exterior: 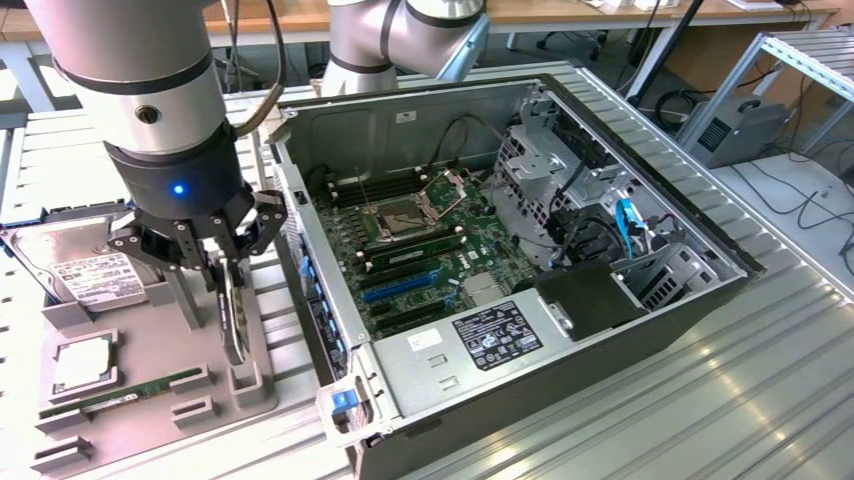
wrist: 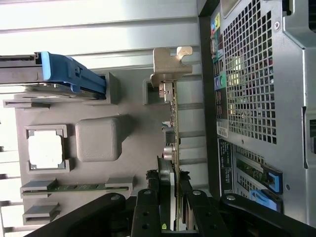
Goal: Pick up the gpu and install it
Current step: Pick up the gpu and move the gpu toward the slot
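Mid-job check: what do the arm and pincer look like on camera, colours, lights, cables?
The arm is a silver-grey tube with rounded joints. Its lowest section is black, with a small lit blue light on it. The pincer is black, built of slim metal links with round silver pivot pins. A black cable runs down beside the arm.

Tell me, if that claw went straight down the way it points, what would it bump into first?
Most likely the grey tray: the gpu hangs on edge between the gripper's fingers, and its lower edge would meet the tray first.
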